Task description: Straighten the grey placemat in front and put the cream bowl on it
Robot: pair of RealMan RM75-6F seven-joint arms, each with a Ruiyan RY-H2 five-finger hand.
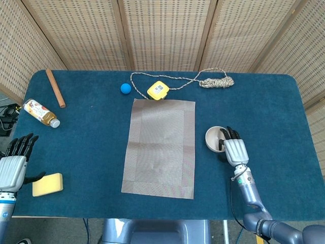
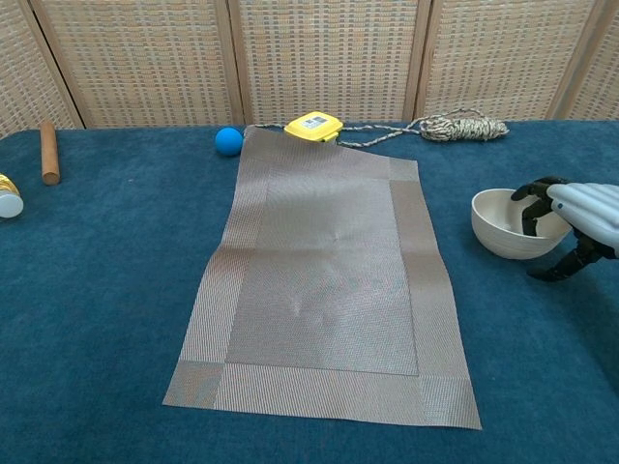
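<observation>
Reaching over the cream bowl [image 2: 518,224], the right hand [image 2: 573,226] has its fingertips [image 2: 530,207] curled down inside the rim and its thumb low outside the near wall, yet I cannot tell whether they are clamped on the bowl or not. The bowl sits on the blue cloth to the right of the grey placemat [image 1: 161,147], apart from it. A thin pinch on one edge is the weak point — if it lifts like this, the bowl could tip or slip out. The mat's far edge touches the yellow tape measure [image 1: 158,90], so a dragged bowl could ruck the mat. The left hand [image 1: 13,166], fingers apart and empty, waits near the yellow sponge [image 1: 47,184].
</observation>
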